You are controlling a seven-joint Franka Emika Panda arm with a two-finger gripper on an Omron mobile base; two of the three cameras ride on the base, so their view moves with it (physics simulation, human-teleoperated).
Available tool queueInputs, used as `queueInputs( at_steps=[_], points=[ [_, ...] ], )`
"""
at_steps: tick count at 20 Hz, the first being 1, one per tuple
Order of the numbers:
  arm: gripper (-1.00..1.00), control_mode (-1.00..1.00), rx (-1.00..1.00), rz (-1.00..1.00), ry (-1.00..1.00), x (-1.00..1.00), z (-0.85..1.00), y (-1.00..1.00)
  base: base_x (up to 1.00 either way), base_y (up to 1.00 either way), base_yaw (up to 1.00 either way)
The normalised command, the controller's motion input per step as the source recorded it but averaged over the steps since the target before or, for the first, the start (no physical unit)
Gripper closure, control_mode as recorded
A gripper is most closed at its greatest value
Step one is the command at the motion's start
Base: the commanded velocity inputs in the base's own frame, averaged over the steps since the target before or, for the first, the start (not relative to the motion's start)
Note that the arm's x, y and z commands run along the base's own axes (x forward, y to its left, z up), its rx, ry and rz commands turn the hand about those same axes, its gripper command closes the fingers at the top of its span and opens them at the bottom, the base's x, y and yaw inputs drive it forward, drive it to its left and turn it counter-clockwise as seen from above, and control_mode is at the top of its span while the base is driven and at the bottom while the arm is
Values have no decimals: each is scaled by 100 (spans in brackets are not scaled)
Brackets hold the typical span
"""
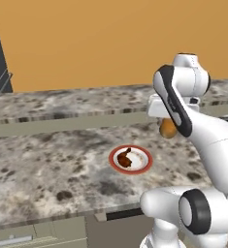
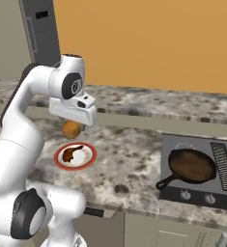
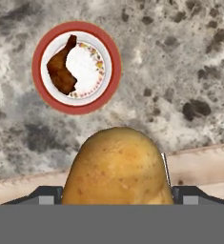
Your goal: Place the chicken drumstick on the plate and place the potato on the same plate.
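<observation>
Speckled grey-brown stone counter (image 1: pixel 47 164), mottled and matte, with a raised back ledge and a flat orange wall (image 1: pixel 86 43) behind. Dark tall panel (image 2: pixel 40 31) at the far left corner. Off to the gripper's right, well apart, a black stovetop (image 2: pixel 194 193) carrying a round black frying pan (image 2: pixel 190 165) with a long handle.

Gripper (image 2: pixel 72 126) raised above the counter, closed around the potato (image 3: pixel 117 167): smooth, rounded, golden-tan skin with fine freckles, bulging between the fingers; fingertips themselves hidden behind it in the hand view. Same potato seen as an orange-tan lump under the white hand in the base views (image 1: pixel 168 128).

Below and a little ahead of the gripper, not touching it, the plate (image 3: pixel 108 45): small, round, shallow, white centre, red rim, faint dotted ring inside. On the plate, toward one side, the chicken drumstick (image 3: pixel 61 66): dark reddish-brown, glossy, lumpy at the thick end and tapering to a thin tip. Potato held off to one side of the plate rather than directly over it.
</observation>
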Motion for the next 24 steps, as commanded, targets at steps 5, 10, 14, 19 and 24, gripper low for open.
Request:
queueInputs(
  at_steps=[5,10,14,19,24],
  points=[
    [100,-100,0,0,2,46,-18,7,28,1,0],
    [100,-100,0,0,5,75,-52,19,0,0,0],
    [100,-100,0,1,7,67,-59,20,0,0,0],
    [100,-100,0,1,8,43,-58,6,0,0,0],
    [100,-100,0,1,4,29,-56,1,0,0,0]
  ],
)
